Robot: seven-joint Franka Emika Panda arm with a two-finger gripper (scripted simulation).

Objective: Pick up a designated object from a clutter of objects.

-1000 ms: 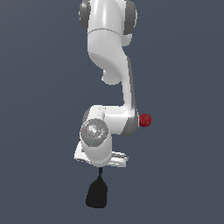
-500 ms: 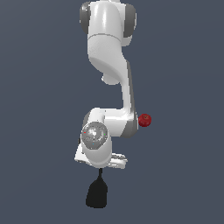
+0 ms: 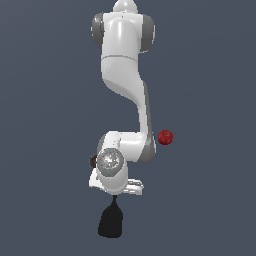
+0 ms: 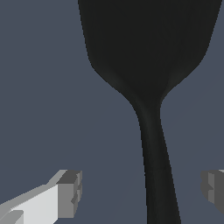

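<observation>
The black spatula (image 3: 111,221) lies on the dark floor, its broad blade showing below the arm's hand in the exterior view. In the wrist view the blade fills the upper part and the thin handle (image 4: 158,175) runs between my fingers. My gripper (image 4: 142,190) is open, with one grey fingertip (image 4: 71,193) on each side of the handle and a clear gap to it on both sides. In the exterior view the hand (image 3: 114,181) hides the handle and the fingers.
A red round object (image 3: 165,137) lies at the exterior view's right of the arm. A small dark item (image 3: 93,161) peeks out at the hand's left, mostly hidden by the wrist. The tiny blue piece is not in view.
The hand has come down a little toward the spatula. The spatula and the red round object have not moved.
</observation>
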